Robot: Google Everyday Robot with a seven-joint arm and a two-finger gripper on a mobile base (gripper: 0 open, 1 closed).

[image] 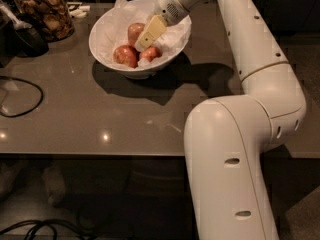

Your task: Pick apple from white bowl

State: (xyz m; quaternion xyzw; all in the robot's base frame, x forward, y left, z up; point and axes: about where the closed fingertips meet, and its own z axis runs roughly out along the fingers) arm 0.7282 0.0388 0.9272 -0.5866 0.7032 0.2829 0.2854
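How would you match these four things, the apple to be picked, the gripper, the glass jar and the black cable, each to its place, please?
Things:
1. apple
2. gripper
3. glass jar
4. black cable

Places:
A. looped at the left edge of the table
B. on the table, left of and behind the white bowl
C. lying in the white bowl, towards its back
D. reaching into the white bowl from the upper right, beside the apple

Pairs: 1-C, 2-D, 3-B, 4-A

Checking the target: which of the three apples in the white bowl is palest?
The round golden-brown apple at the back of the glossy white bowl; the two red apples in front are darker. The cream gripper hangs beside it.
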